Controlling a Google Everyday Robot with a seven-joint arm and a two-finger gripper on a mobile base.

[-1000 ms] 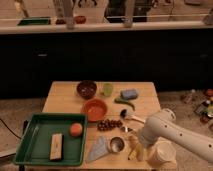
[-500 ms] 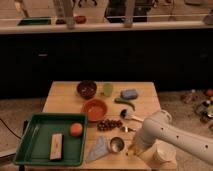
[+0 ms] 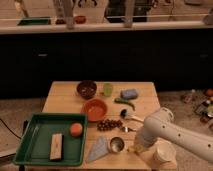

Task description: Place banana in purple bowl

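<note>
The purple bowl stands at the back of the wooden table, left of centre. My white arm comes in from the right, and its gripper is down at the table's front right, just right of the small metal cup. A bit of pale yellow, the banana, shows right under the gripper; most of it is hidden by the arm. The gripper is far from the purple bowl, which sits across the table beyond the orange bowl.
A green cup, a blue sponge, a curved green vegetable, a spoon and grapes lie mid-table. A grey-blue cloth lies at the front. A green tray holds an orange and a brown bar. A white cup stands by the arm.
The arm's end has stayed almost in place over the banana at the front right. Nothing on the table but the banana has moved.
</note>
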